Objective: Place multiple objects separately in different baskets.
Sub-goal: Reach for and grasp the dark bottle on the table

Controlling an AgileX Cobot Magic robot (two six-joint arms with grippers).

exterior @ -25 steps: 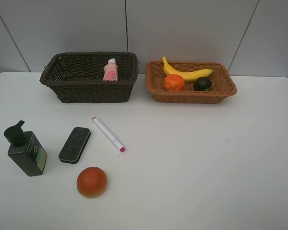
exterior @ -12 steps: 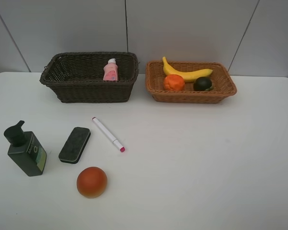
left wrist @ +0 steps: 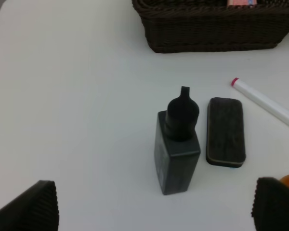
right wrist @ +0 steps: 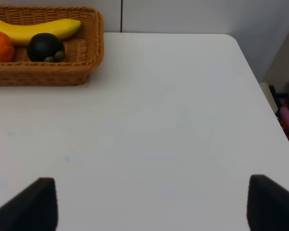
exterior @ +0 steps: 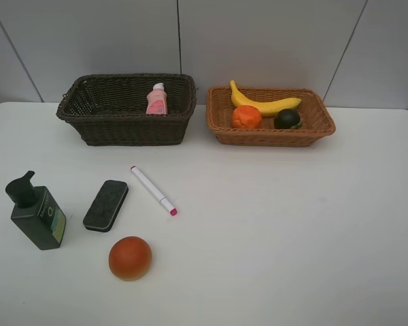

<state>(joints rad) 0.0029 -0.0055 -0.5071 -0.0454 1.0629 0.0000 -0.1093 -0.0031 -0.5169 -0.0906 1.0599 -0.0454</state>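
Sorting by kind: banana (exterior: 268, 105) in tan basket (exterior: 272, 138), pink bottle (exterior: 156, 102) in dark basket (exterior: 132, 129); your left gripper (left wrist: 151, 211) and right gripper (right wrist: 148, 204) gape empty.

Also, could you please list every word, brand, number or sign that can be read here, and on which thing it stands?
No text can be read.
Dark green square pump bottle: pale label with a round mark, too small to read.
Small pink bottle in the dark brown wicker basket: label print blurred.

Bright, even light is washing the white tabletop (exterior: 292, 238); the dark green pump bottle (exterior: 38, 216) is casting a faint shadow; wrist views are looking soft.
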